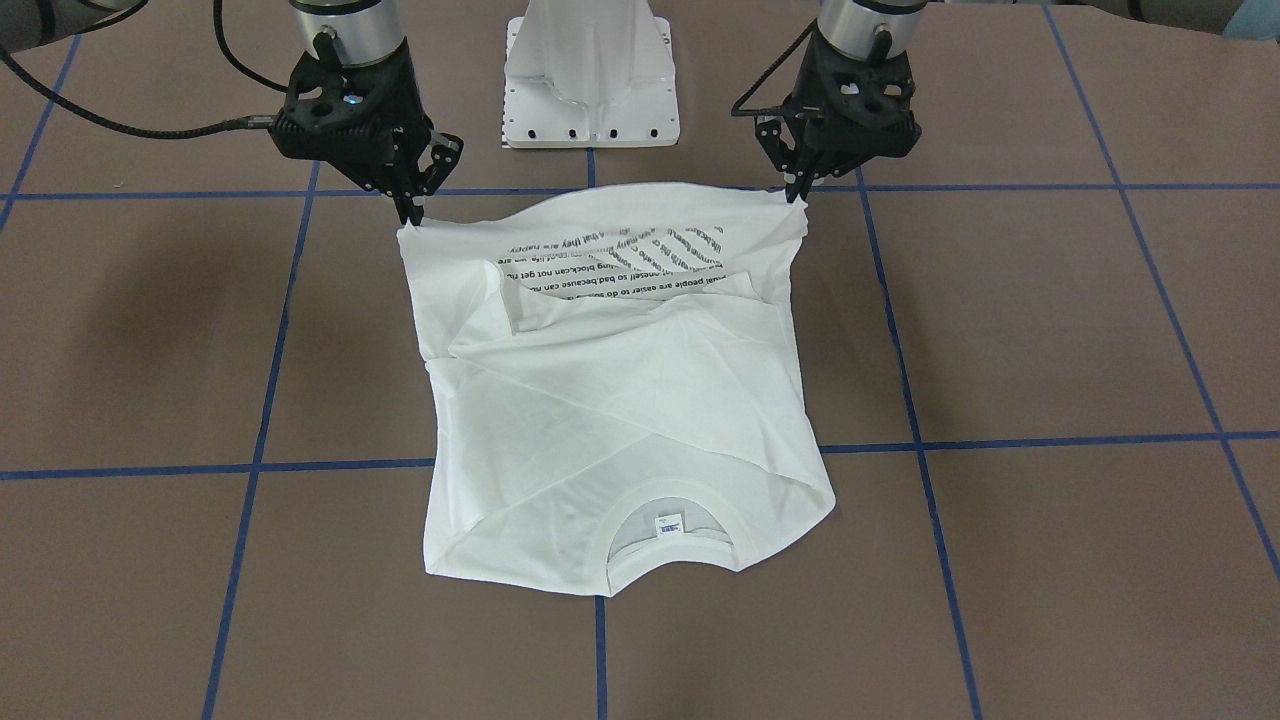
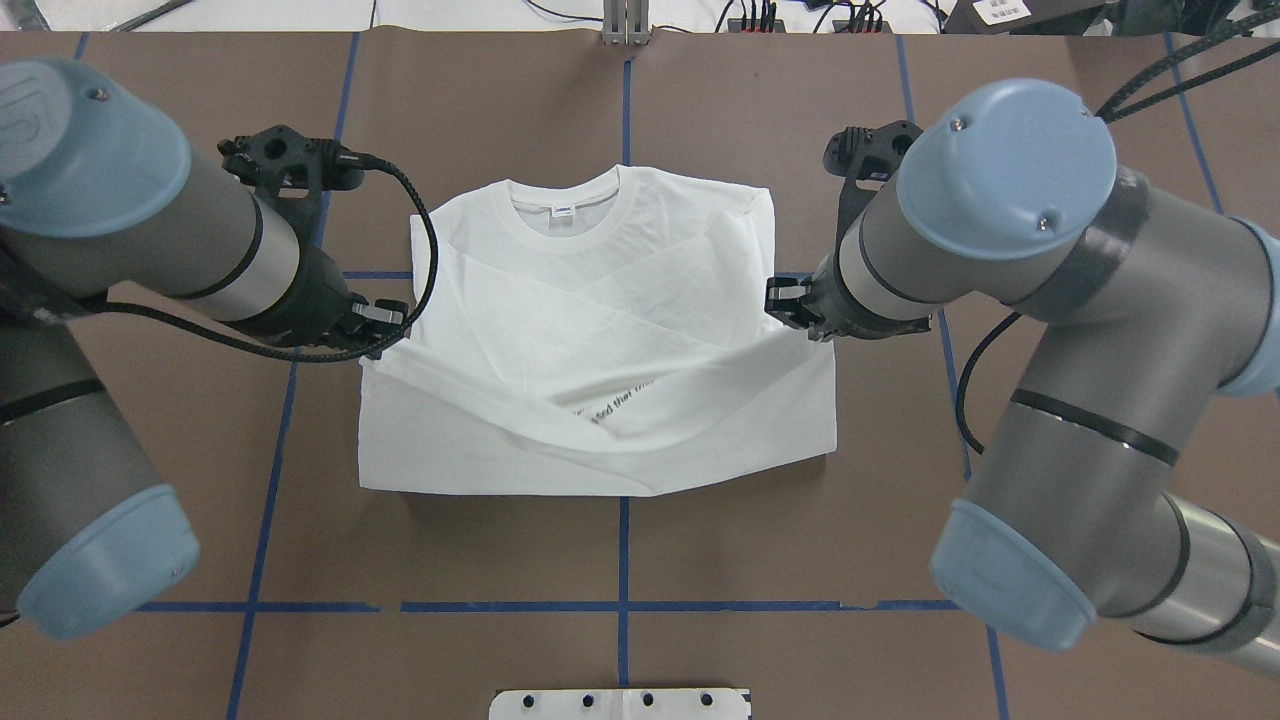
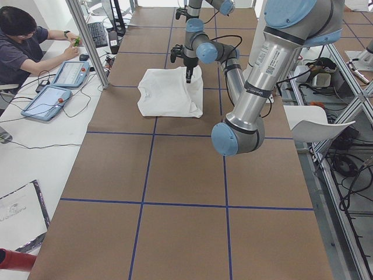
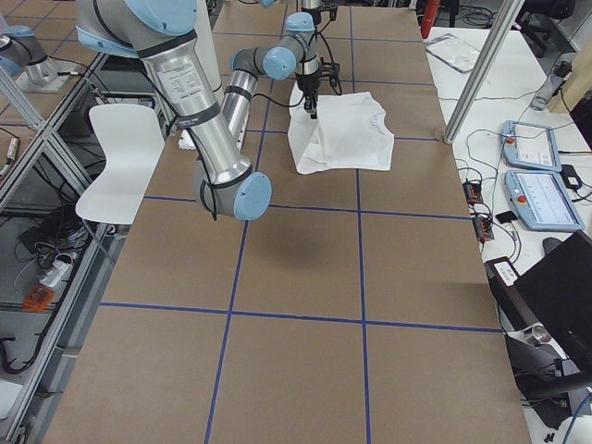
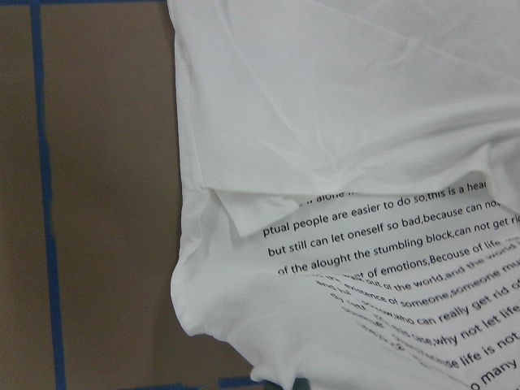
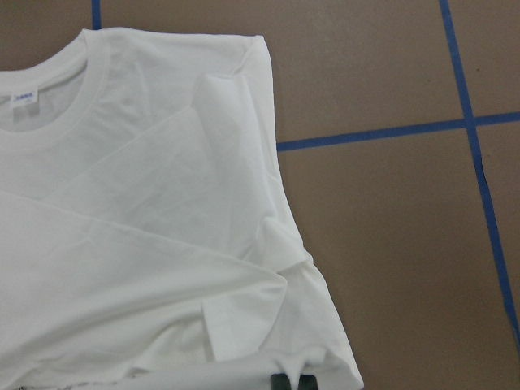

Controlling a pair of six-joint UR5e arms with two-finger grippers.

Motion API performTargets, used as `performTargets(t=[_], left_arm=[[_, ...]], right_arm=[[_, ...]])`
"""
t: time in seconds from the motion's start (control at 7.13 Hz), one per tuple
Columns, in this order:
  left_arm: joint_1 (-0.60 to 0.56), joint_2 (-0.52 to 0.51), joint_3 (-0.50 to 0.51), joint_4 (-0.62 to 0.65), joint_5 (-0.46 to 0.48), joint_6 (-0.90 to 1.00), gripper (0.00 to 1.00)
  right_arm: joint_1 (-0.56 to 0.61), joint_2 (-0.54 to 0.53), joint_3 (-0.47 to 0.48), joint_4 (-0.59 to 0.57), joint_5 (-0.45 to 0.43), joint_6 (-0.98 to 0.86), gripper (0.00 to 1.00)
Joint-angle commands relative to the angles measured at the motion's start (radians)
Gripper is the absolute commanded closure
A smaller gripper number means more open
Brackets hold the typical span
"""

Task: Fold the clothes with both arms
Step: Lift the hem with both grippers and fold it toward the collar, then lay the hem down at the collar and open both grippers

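The white long-sleeved T-shirt [image 1: 620, 400] lies on the brown table with its sleeves folded across its body. Its collar and neck label [image 1: 668, 524] point away from the robot. My left gripper [image 1: 800, 195] is shut on one hem corner. My right gripper [image 1: 412, 215] is shut on the other. Both hold the hem edge raised off the table, so the black text block [image 1: 620, 262] on the upper face shows. In the overhead view the shirt [image 2: 600, 330] spans between the left gripper [image 2: 385, 325] and the right gripper [image 2: 788, 305]. The wrist views show the shirt [image 5: 325, 122] [image 6: 122, 244] close below.
The white metal pedestal base [image 1: 590, 90] stands at the robot's side of the table, just behind the raised hem. Blue tape lines [image 1: 260, 465] grid the brown table. An operator [image 3: 23, 46] sits at a side desk with tablets [image 3: 49, 99].
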Motion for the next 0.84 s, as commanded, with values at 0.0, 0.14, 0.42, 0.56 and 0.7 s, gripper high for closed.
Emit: performTargets(t=[0.0,0.14,0.42,0.56,0.7], left_arm=[[-0.08,-0.061,0.118,-0.034,0.001,0.065,1.0],[-0.095,-0.075,0.164,-0.065,0.002,0.07,1.0],[-0.098,-0.081,0.296,-0.202,0.053,0.068,1.0],[-0.098,-0.088,0.38,-0.287,0.073,0.07,1.0],[-0.098,-0.119,0.486,-0.359,0.115,0.07,1.0]], right_arm=[[0.09,0.081,-0.113,0.047,0.035,-0.014,1.0],[0.099,0.103,-0.159,0.052,0.031,-0.03,1.0],[0.11,0.138,-0.342,0.212,0.023,-0.05,1.0],[0.119,0.151,-0.43,0.286,0.022,-0.051,1.0],[0.14,0.163,-0.519,0.355,0.022,-0.066,1.0]])
